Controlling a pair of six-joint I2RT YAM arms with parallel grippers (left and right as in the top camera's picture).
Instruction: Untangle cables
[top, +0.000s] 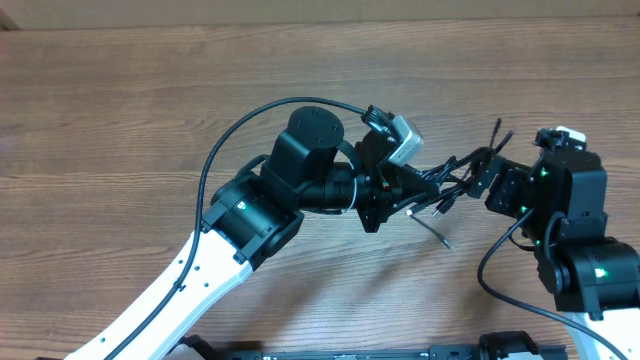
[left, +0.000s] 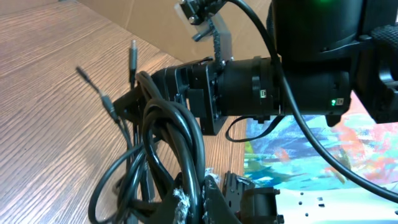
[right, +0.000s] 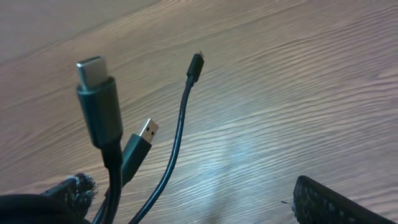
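Several thin cables (top: 455, 185) are bunching right of centre, between the grippers.
Left gripper (top: 410, 188) is clenching this light, floppy bundle; right gripper (top: 487, 175), I cannot tell. The looped cables are probably giving the surest hold.

Tangled black cables (top: 455, 186), plugs splayed

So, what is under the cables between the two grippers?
Under the cables only bare wooden table shows; whether the lowest strand touches it is unclear. The table beneath the left gripper and right gripper is bare too.
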